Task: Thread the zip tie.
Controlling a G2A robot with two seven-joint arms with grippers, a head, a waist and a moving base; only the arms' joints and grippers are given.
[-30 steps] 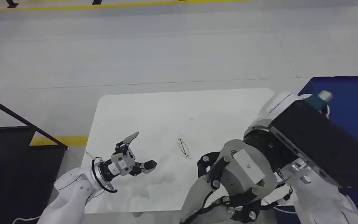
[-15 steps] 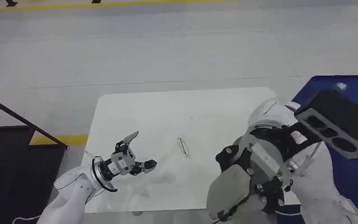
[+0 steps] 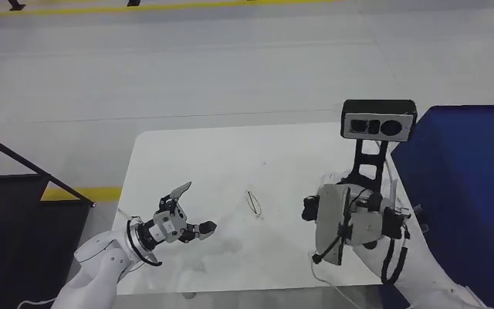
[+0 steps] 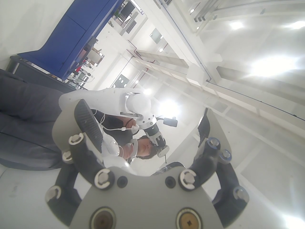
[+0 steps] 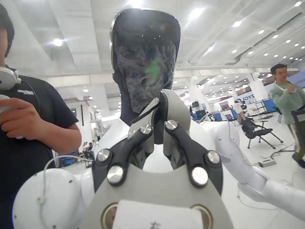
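There is room to pass over the bench [image 3: 231, 154] between the left gripper [image 3: 199, 206] and the zip tie [image 3: 253, 202]. The right arm [image 3: 351, 224] blocks the other side.

The right arm [image 3: 363, 220] swung out from the near right corner and turned, ending farther over the table's [image 3: 231, 154] right side.

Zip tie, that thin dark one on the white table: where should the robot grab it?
Probably from straight above, pinching across the thin dark zip tie near its middle. It lies flat on the white table and seems bent into a narrow loop, so there is no raised edge to catch from the side. The open left gripper is off to its left, well above the table.
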